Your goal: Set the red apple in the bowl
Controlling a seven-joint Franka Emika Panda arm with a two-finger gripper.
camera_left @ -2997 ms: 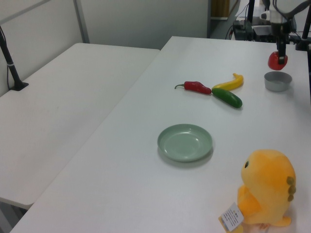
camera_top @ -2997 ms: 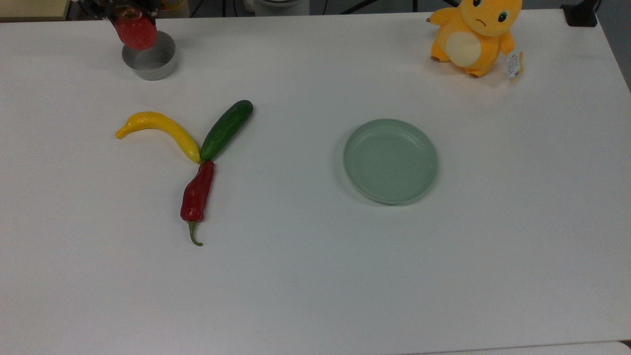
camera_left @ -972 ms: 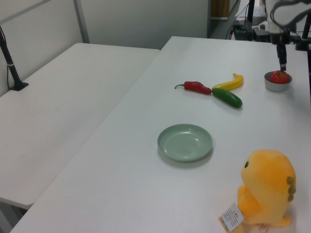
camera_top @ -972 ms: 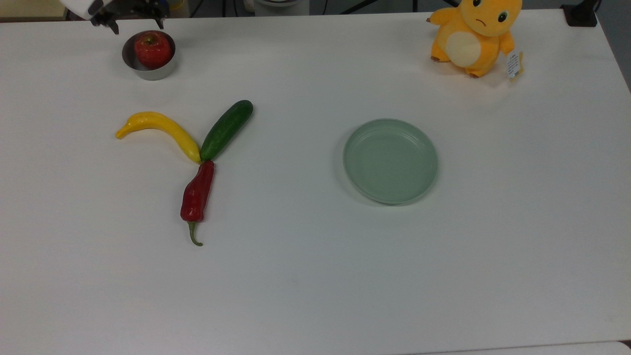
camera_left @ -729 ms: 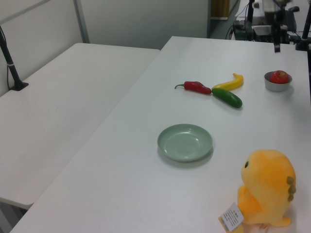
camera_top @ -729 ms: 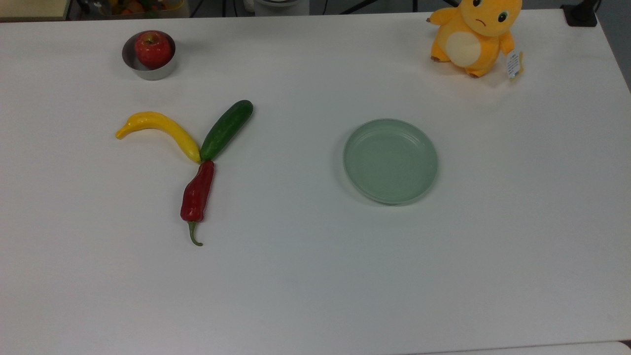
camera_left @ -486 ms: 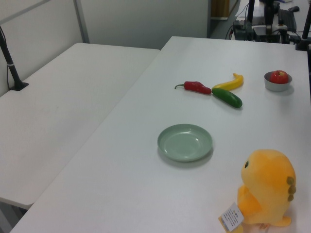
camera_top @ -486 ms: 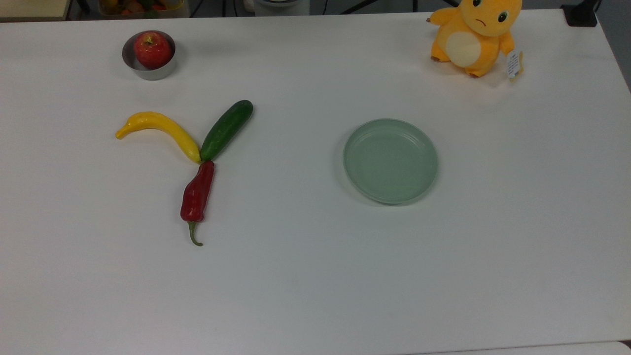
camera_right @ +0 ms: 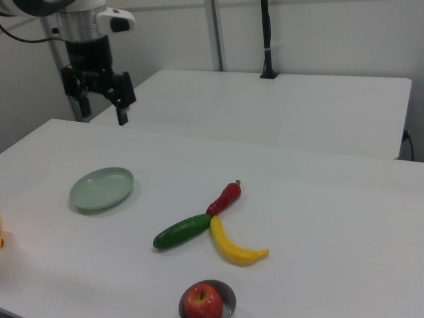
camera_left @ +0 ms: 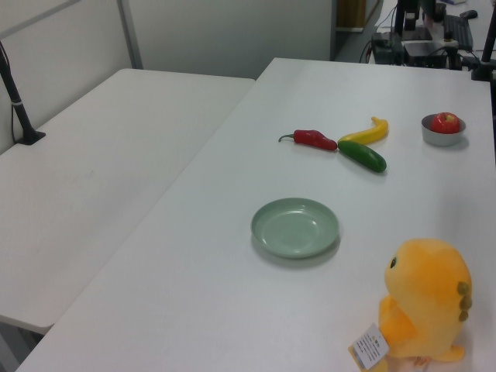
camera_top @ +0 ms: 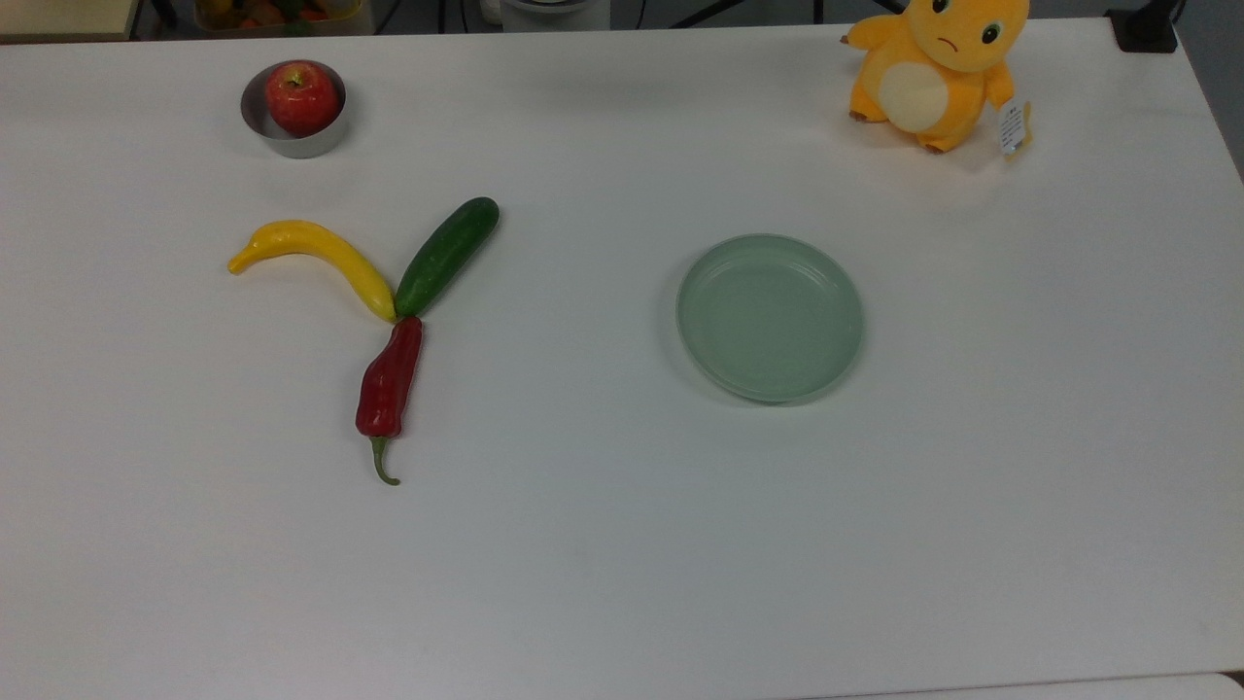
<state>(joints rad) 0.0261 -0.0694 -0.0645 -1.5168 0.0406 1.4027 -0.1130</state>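
Observation:
The red apple (camera_top: 302, 97) sits stem-up inside the small grey bowl (camera_top: 292, 148) at the top view's far left corner of the table. The left view has the apple (camera_left: 446, 122) and bowl (camera_left: 442, 139) at its far right; the right view has the apple (camera_right: 203, 301) and bowl (camera_right: 229, 295) at its bottom edge. My gripper (camera_right: 104, 112) hangs high at the right view's upper left, well away from the bowl. It is open with nothing between its fingers (camera_right: 122, 114).
A yellow banana-shaped fruit (camera_top: 316, 255), a green cucumber (camera_top: 446, 255) and a dark-red chili pepper (camera_top: 389, 384) meet in a Y in front of the bowl. A pale-green plate (camera_top: 770, 317) lies mid-table. An orange plush toy (camera_top: 935, 68) stands at the top view's far right.
Three seconds ago the gripper held the apple above the bowl. It let the apple go into the bowl, then rose and drew away, leaving the top view.

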